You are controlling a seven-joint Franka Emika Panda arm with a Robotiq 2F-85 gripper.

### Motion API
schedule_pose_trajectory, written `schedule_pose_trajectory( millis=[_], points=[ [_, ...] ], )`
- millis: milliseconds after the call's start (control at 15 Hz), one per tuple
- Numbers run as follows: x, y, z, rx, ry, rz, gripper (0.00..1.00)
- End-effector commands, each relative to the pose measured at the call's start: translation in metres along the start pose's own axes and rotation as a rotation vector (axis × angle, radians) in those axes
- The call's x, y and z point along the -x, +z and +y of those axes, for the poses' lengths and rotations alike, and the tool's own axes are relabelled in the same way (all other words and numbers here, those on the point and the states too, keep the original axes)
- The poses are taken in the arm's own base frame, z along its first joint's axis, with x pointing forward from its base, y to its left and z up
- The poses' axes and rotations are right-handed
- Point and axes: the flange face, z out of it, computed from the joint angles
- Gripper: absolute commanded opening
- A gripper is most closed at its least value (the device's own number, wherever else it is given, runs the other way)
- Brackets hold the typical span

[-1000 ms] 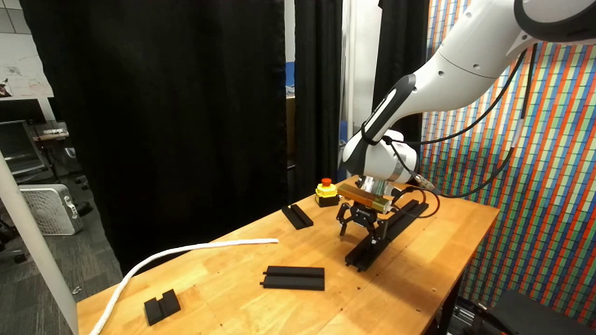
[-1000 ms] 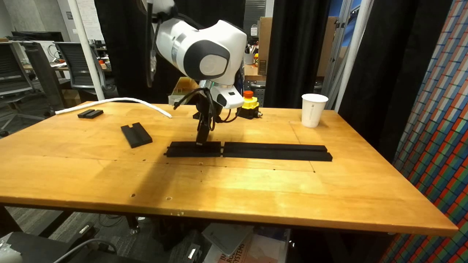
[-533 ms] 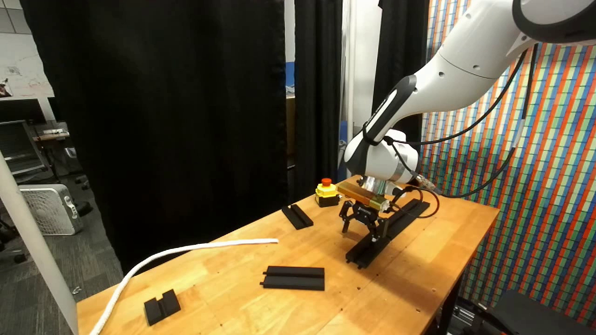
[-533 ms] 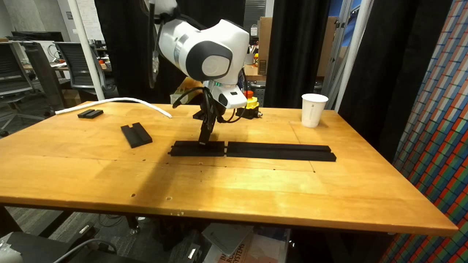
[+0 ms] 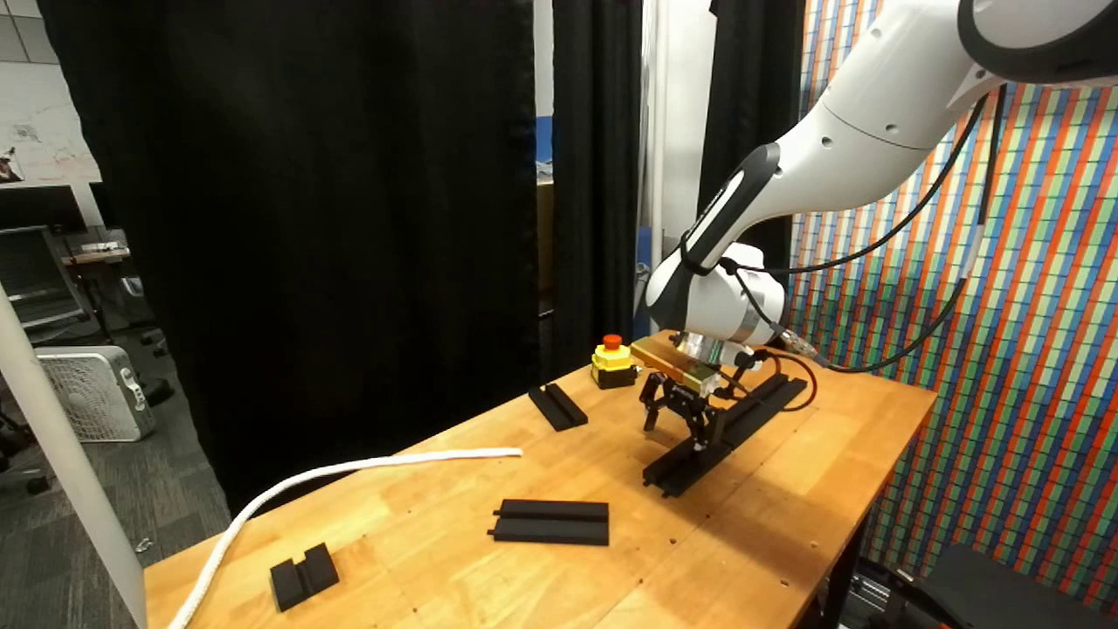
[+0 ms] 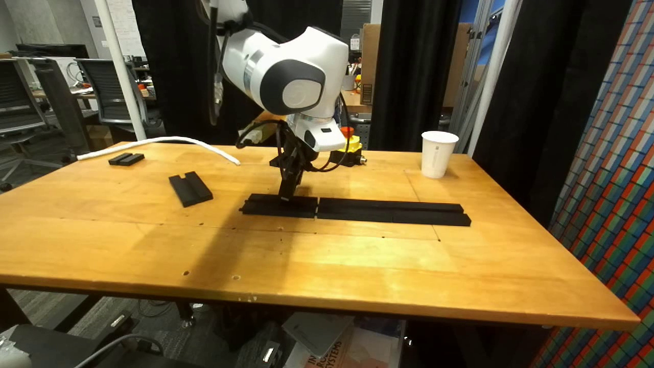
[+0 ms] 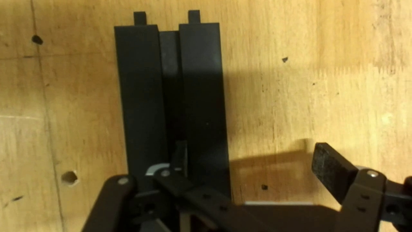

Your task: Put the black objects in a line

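In both exterior views a black bar [image 6: 301, 210] lies end to end with a long black strip [image 6: 357, 215], a thin gap between them. A faint seam shows in the long strip. The wrist view shows that bar [image 7: 141, 96] with two end tabs and a lengthwise groove. My gripper [image 5: 674, 435] is open and low over it. One finger [image 7: 181, 154] reaches down at the groove; its opposite finger [image 7: 331, 167] is above bare wood. Three more black objects lie apart: a small bar [image 5: 304, 577], a wider bar [image 5: 550, 521] and a bar [image 5: 557, 407] towards the back.
A yellow and red emergency stop [image 5: 613, 362] stands near the back edge, close to the arm. A white paper cup [image 6: 438, 153] stands at the back. A white rope [image 5: 349, 467] lies along the edge near the small bar.
The bar under my finger and the long strip have slid right in an exterior view, and the gap between them has narrowed. The bar has turned slightly. My gripper moved with them and stayed open.
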Motion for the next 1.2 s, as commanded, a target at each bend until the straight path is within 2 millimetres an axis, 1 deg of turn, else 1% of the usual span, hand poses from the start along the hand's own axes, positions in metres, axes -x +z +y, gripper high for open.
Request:
schedule_pose_trajectory(
  millis=[0, 800, 1133],
  points=[
    [0.000, -0.003, -0.003, -0.024, 0.019, 0.022, 1.00],
    [-0.018, -0.011, 0.003, -0.033, 0.017, 0.038, 1.00],
    [-0.019, -0.012, 0.002, -0.028, -0.017, 0.032, 1.00]
  ],
)
